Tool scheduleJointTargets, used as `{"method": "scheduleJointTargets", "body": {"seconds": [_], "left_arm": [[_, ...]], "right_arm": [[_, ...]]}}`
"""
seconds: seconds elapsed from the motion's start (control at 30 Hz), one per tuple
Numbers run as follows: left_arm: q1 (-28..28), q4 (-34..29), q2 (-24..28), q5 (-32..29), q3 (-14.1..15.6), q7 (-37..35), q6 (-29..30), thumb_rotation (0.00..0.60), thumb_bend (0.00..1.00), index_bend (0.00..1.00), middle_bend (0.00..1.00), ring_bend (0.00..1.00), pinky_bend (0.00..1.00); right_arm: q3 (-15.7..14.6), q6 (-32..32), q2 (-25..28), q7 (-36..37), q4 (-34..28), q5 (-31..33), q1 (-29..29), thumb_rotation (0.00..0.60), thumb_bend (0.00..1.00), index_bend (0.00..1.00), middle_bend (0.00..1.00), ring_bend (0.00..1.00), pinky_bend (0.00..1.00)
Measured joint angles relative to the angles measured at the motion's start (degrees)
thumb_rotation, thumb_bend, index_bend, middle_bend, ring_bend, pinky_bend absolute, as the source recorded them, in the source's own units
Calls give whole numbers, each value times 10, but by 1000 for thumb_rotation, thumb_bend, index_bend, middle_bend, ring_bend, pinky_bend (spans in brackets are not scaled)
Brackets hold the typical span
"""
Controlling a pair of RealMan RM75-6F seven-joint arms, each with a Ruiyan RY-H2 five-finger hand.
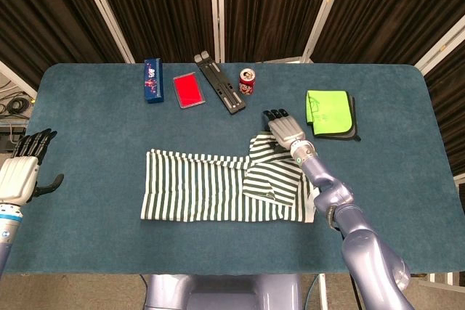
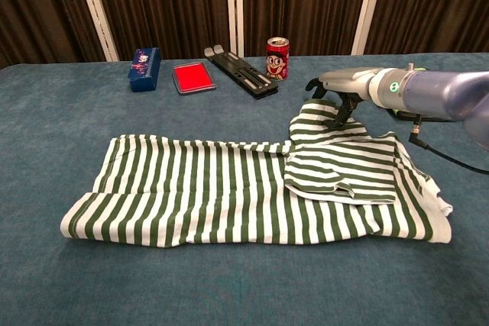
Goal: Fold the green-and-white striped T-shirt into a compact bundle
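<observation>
The green-and-white striped T-shirt [image 1: 211, 194] [image 2: 229, 196] lies flat across the middle of the table, its right part folded over itself. Its far right sleeve [image 1: 263, 147] [image 2: 321, 129] sticks out toward the back. My right hand [image 1: 285, 128] [image 2: 336, 93] is at that sleeve's far edge, fingers reaching out past it and apart from the thumb, with the edge slightly raised. My left hand [image 1: 22, 168] hovers off the table's left side with its fingers spread, holding nothing; the chest view does not show it.
Along the back stand a blue box [image 1: 152, 80], a red case [image 1: 187, 90], a black stand [image 1: 219, 83] and a red can [image 1: 248, 81]. A folded lime-green cloth [image 1: 328, 112] lies right of my right hand.
</observation>
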Motion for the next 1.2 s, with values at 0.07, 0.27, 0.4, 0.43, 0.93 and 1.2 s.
{"method": "scheduleJointTargets", "body": {"seconds": [0.07, 0.27, 0.4, 0.43, 0.93, 1.2], "left_arm": [[0, 0, 0, 0, 0, 0, -1, 600, 365, 0, 0, 0, 0], [0, -2, 0, 2, 1, 1, -1, 600, 366, 0, 0, 0, 0], [1, -4, 1, 2, 1, 2, 0, 600, 366, 0, 0, 0, 0], [1, -4, 1, 2, 1, 1, 0, 600, 366, 0, 0, 0, 0], [4, -16, 7, 16, 3, -6, 8, 600, 366, 0, 0, 0, 0], [8, -29, 13, 29, 6, -11, 18, 600, 366, 0, 0, 0, 0]], "right_arm": [[0, 2, 1, 1, -1, 0, -1, 600, 364, 654, 53, 0, 0], [-2, 7, 4, 1, -4, -2, -3, 600, 385, 679, 59, 0, 0], [-2, 13, 5, 0, -6, -3, -4, 600, 403, 707, 65, 0, 0], [-3, 16, 6, 0, -7, -3, -4, 600, 404, 708, 66, 0, 0], [-13, 72, 46, -22, -69, -17, -21, 600, 404, 715, 73, 0, 0], [-20, 120, 79, -56, -139, -26, -42, 600, 406, 717, 80, 0, 0]]}}
